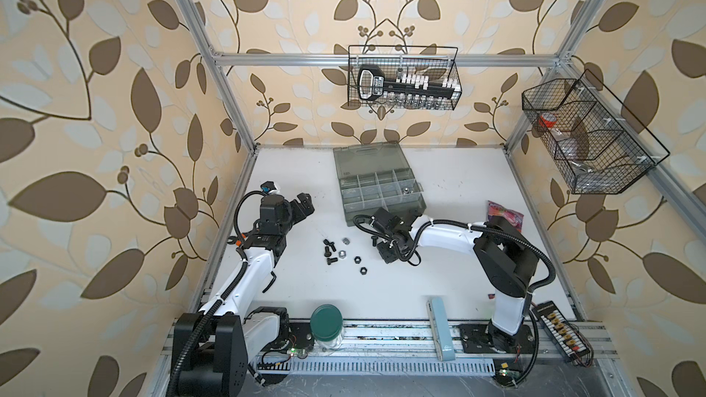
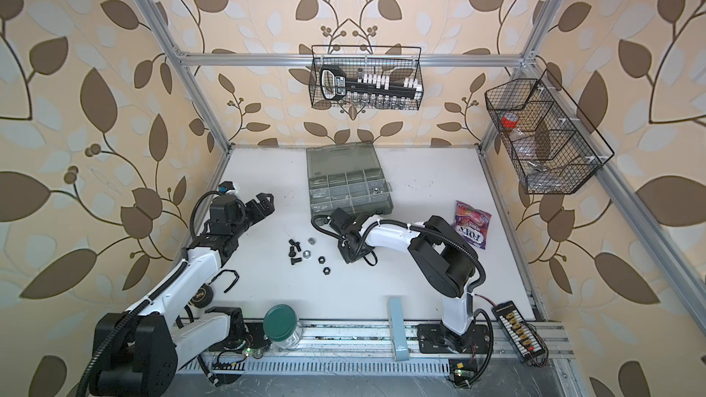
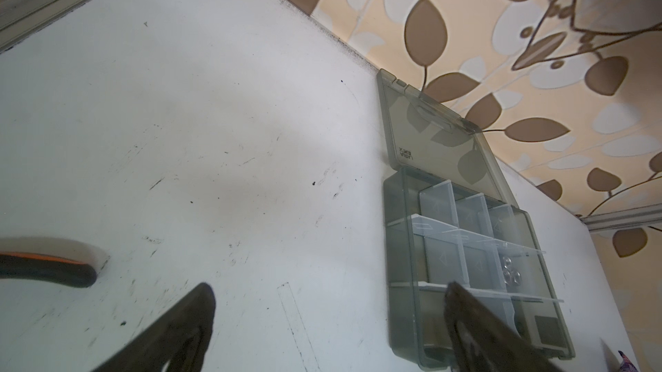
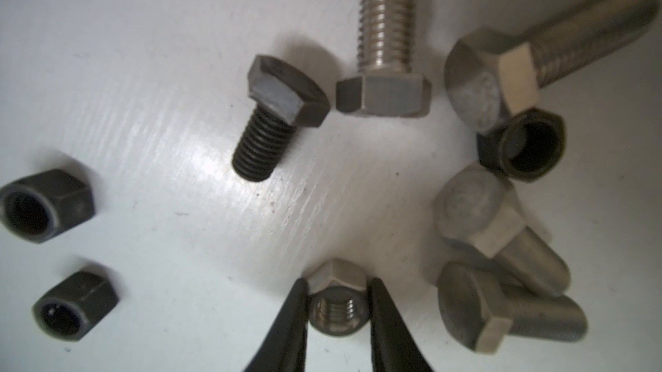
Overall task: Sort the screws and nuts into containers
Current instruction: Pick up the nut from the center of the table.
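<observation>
Nut in the pincers: the right hand (image 4: 337, 291) has its two black fingers (image 4: 286, 334) pressed against opposite flanks of a silver nut (image 4: 336, 311). The nut apparently sits on the white surface (image 4: 143, 101) on the near side of the organizer case (image 3: 404, 262), the side toward the arm bases. A pair of silver screws (image 4: 473, 309) lies just beside the nut, with a black screw (image 4: 276, 112) and black nuts (image 4: 46, 205) a little farther off.

The grip looks square on the flats, so the sound move is probably a straight lift clear of the neighbouring screws before any swing toward the case; a sideways drag would likely scatter them. More silver nuts (image 3: 510, 270) already lie in one compartment of the case — the natural destination. Releasing low between its dividers should keep the piece from bouncing out.

The left hand (image 3: 329, 316), fingers spread wide and holding nothing, hovers over bare surface beside the case — seemingly clear of the route.
</observation>
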Motion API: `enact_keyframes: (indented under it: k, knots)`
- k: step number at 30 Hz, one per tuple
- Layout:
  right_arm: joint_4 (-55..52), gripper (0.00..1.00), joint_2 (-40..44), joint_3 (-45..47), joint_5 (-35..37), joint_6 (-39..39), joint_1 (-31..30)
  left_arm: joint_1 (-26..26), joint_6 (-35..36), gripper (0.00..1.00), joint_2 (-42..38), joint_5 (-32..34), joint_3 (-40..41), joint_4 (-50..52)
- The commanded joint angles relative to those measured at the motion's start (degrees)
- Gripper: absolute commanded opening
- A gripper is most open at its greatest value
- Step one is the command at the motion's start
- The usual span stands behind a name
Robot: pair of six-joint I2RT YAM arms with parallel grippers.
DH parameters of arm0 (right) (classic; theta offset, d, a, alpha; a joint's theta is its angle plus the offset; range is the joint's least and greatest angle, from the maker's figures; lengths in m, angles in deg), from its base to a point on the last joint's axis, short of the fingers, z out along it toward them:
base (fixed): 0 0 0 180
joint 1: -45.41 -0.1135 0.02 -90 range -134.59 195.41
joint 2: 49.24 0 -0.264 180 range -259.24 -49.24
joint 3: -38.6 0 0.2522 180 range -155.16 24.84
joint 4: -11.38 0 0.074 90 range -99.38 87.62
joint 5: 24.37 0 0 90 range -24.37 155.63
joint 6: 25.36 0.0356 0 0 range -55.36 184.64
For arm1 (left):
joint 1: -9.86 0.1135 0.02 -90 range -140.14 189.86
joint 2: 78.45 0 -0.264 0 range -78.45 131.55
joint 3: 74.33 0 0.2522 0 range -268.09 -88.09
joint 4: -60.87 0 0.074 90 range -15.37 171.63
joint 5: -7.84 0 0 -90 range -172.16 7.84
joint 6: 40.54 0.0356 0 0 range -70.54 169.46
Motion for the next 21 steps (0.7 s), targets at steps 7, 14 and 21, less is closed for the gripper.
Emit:
enact_keyframes:
  k: [7, 14, 21]
  knots:
    - [-2.78, 0.18, -0.35, -1.84, 0.53, -0.17, 0.23, 0.51, 0.15, 0.99, 0.01, 0.50, -2.16, -0.76]
    - [-4.46, 0.14, 2.75, -5.01, 0.62, -0.58, 0.45, 0.53, 0.17, 0.99, -0.05, 0.62, -2.00, -0.76]
    - [-4.10, 0.12, 5.62, -9.05, 0.60, -1.98, 5.33, 0.50, 0.08, 0.99, 0.14, 0.24, -1.82, -1.33]
